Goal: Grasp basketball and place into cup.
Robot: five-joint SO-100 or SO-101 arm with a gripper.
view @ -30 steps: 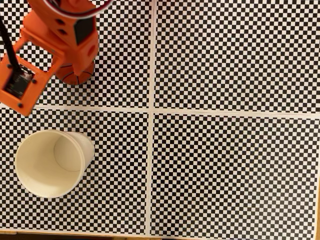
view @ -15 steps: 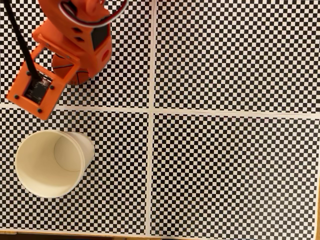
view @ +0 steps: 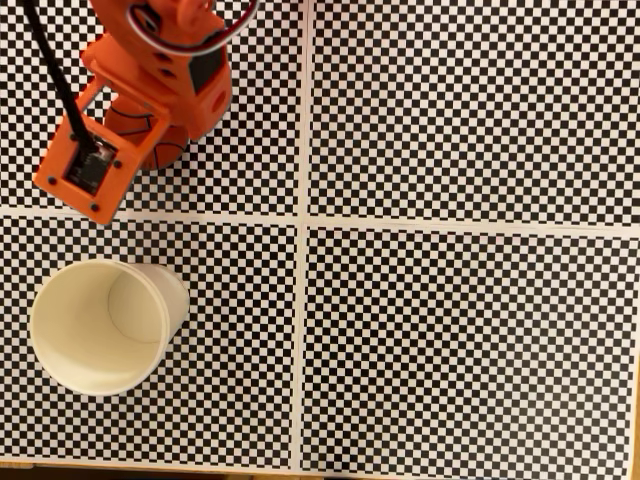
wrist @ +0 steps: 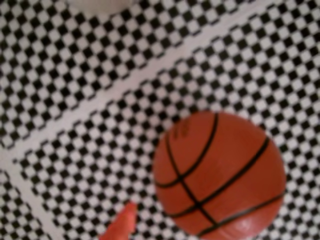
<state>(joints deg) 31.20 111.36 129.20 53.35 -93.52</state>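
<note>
Pincer (view: 140, 140) over basketball (view: 150, 135) in fixed view — jaw spread we cannot tell. In wrist view we see one orange fingertip (wrist: 120, 226) just left of ball on checkered desk (view: 450, 330). Cup (view: 100, 325) upright, well apart below pincer.

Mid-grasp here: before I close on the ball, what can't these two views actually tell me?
- Gripper opening: in the wrist view one orange fingertip enters at the bottom edge; the rest is cut off.
- Basketball: in the fixed view the arm covers most of it; contact cannot be judged.
- Cup: in the wrist view a blurred pale sliver at the top edge.
</note>
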